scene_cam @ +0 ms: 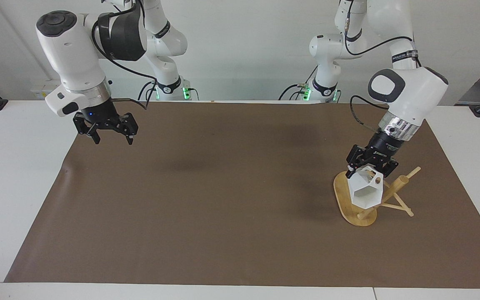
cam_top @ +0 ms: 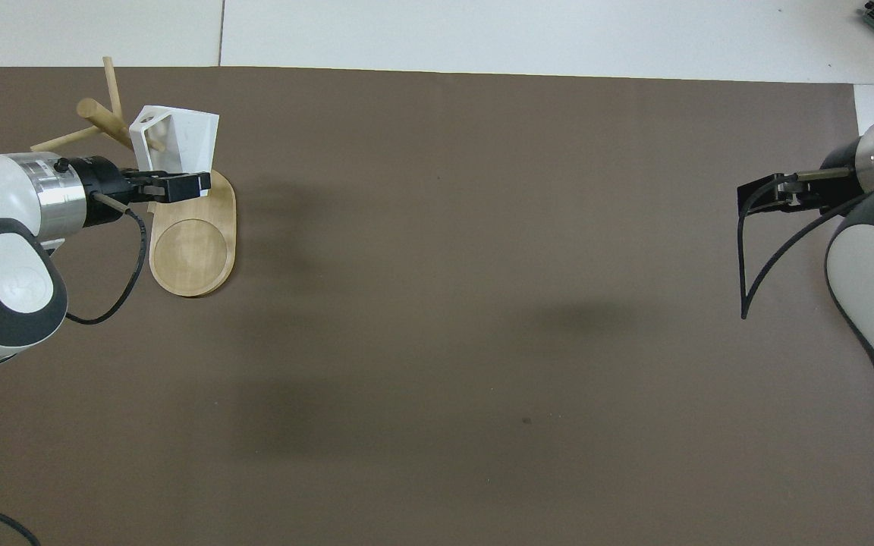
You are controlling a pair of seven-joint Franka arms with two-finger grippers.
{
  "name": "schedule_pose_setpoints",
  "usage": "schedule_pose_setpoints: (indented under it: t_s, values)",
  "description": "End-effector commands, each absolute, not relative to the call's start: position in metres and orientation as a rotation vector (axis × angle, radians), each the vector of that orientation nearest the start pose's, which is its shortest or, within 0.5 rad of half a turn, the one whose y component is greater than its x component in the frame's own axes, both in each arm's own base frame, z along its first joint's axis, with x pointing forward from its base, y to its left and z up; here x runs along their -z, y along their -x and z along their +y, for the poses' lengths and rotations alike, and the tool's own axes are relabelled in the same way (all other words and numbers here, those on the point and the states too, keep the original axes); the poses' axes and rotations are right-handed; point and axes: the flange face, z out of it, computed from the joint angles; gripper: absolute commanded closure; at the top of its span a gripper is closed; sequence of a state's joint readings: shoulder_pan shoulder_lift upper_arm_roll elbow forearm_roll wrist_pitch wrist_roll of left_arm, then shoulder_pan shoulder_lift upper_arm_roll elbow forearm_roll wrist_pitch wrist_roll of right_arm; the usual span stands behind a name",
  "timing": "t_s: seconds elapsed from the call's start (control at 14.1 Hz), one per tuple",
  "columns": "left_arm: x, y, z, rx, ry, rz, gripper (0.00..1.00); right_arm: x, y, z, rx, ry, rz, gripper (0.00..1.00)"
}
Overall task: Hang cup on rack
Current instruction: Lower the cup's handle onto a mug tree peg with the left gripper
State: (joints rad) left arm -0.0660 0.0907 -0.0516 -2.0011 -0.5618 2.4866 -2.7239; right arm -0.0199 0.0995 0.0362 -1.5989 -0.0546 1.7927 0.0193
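Note:
The white faceted cup (scene_cam: 365,192) hangs on its side over the bamboo rack (scene_cam: 393,190), its hexagonal mouth turned away from the robots. Its handle with the round hole (scene_cam: 376,180) sits uppermost, close to the rack's slanting post. My left gripper (scene_cam: 370,168) is shut on the cup from above. In the overhead view the cup (cam_top: 179,140) lies between the post (cam_top: 107,121) and the oval base (cam_top: 194,243), with the left gripper (cam_top: 183,184) beside it. Whether a peg touches the handle I cannot tell. My right gripper (scene_cam: 113,141) hangs open, holding nothing.
A brown mat (scene_cam: 223,200) covers the white table (scene_cam: 11,166). The right gripper (cam_top: 767,199) waits in the air over the mat's edge at the right arm's end. A thin peg (scene_cam: 411,171) sticks out from the post toward the left arm's end.

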Motion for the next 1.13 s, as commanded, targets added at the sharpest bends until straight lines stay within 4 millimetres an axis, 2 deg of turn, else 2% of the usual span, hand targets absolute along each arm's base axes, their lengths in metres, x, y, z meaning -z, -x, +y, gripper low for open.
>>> schedule_pose_setpoints:
  t_s: [0.0,0.21,0.57,0.64,0.71,0.78,0.92,1.06]
  values:
    - [-0.452,-0.599,-0.065,0.493,-0.079,2.657,1.00,-0.573,-0.604,0.006,0.207,3.147,0.087,0.00]
    - [-0.445,-0.596,-0.065,0.484,-0.044,2.654,1.00,-0.573,-0.605,0.008,0.198,3.076,0.212,0.00]
    - [-0.438,-0.593,-0.063,0.485,0.005,2.662,1.00,-0.573,-0.603,-0.024,0.182,3.077,0.299,0.00]
    - [-0.438,-0.593,-0.064,0.488,0.004,2.666,0.94,-0.575,-0.603,-0.027,0.185,3.077,0.306,0.00]
    - [-0.438,-0.593,-0.063,0.490,0.006,2.669,0.71,-0.580,-0.601,-0.029,0.190,3.076,0.312,0.00]
    - [-0.437,-0.593,-0.063,0.491,0.003,2.671,0.39,-0.584,-0.599,-0.031,0.185,3.076,0.318,0.00]
    - [-0.438,-0.593,-0.064,0.489,-0.013,2.678,0.23,-0.598,-0.597,-0.041,0.186,3.075,0.345,0.00]
    - [-0.441,-0.594,-0.065,0.480,-0.047,2.700,0.00,-0.606,-0.592,-0.053,0.161,3.076,0.376,0.00]
